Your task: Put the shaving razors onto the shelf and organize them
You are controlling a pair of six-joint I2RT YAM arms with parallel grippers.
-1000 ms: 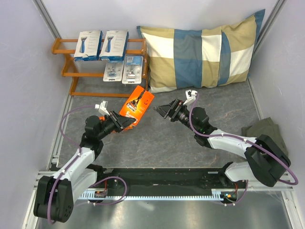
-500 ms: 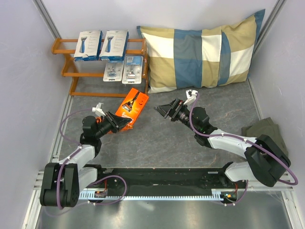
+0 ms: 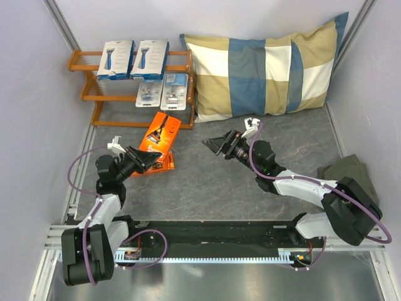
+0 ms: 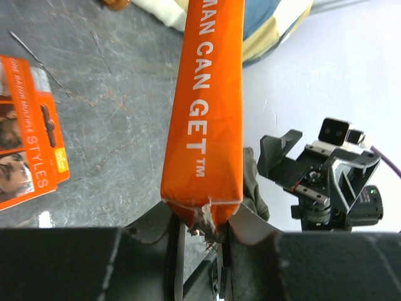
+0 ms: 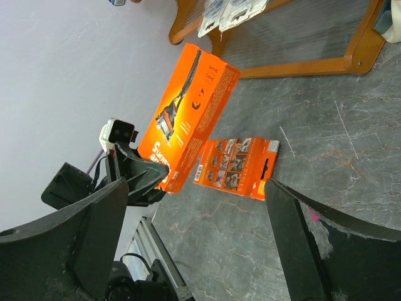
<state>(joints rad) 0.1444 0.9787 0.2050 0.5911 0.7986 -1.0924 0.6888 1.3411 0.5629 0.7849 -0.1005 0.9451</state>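
The left gripper (image 3: 145, 158) has its jaws narrowed on the lower end of a small orange cardboard razor pack (image 3: 163, 130), held tilted just in front of the low orange-brown wooden shelf (image 3: 84, 61). Two white razor boxes (image 3: 116, 58) sit on the shelf's top tier and two clear blister packs (image 3: 160, 93) on the middle one. A second orange pack (image 5: 237, 166) lies flat on the grey table (image 3: 250, 182), further out from the shelf. The right gripper (image 3: 217, 145) hovers right of the shelf, jaws wide and empty. Placing is in hand. Next, the held pack likely needs carrying onto a free tier.

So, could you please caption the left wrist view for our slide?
Left end effector gripping an orange razor box, a second orange pack lying flat nearby.
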